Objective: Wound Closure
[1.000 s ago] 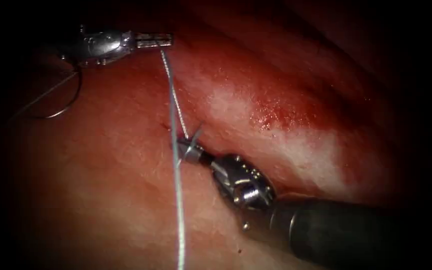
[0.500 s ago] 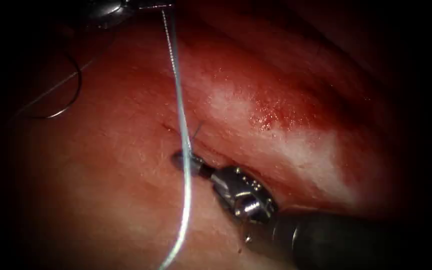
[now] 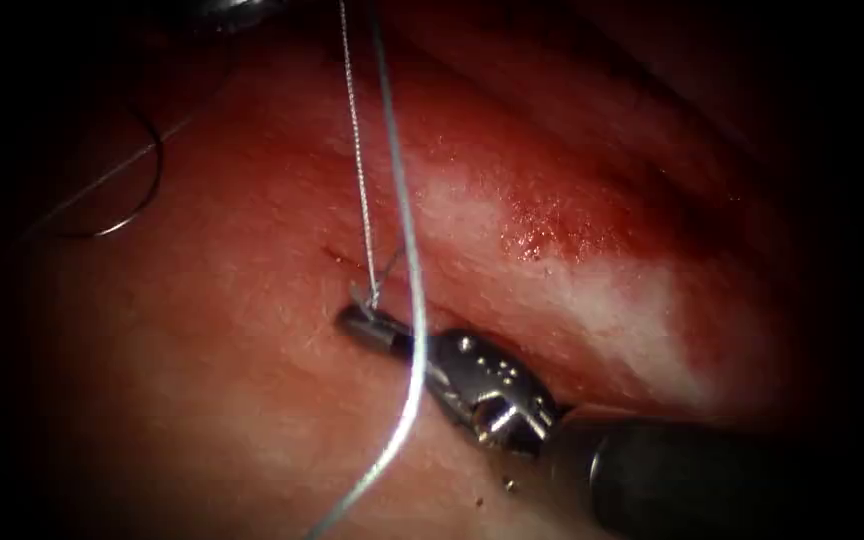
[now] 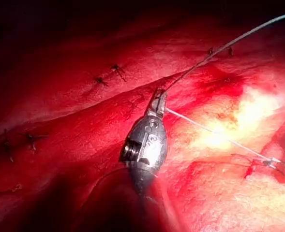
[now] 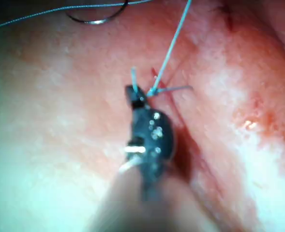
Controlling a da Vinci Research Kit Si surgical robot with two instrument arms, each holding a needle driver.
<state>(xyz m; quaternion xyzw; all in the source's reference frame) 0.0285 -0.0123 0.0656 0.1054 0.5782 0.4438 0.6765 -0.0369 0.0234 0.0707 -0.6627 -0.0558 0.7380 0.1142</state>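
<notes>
Endoscope view: right tool (image 3: 357, 320) lies at the cut (image 3: 347, 262), jaws closed on a short thread end beside the knot (image 3: 373, 296); one strand of thread (image 3: 407, 225) rises from the knot, another passes in front of the right tool. The needle (image 3: 132, 185) lies free on the tissue (image 3: 212, 400), well left of the cut.
Left wrist view: left tool (image 4: 157, 100) has jaws clamped on the thread (image 4: 215, 131), taut toward the knot (image 4: 270, 163).
Right wrist view: right tool (image 5: 131, 92) pinches the thread end beside the knot (image 5: 153, 91); needle (image 5: 96, 18) lies beyond on the tissue.

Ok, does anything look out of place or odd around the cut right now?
Nothing looks damaged. The needle lies loose on the tissue, left of the cut, held by neither tool. Left tool and right tool are each shut on thread. Red fluid stains the right side.
</notes>
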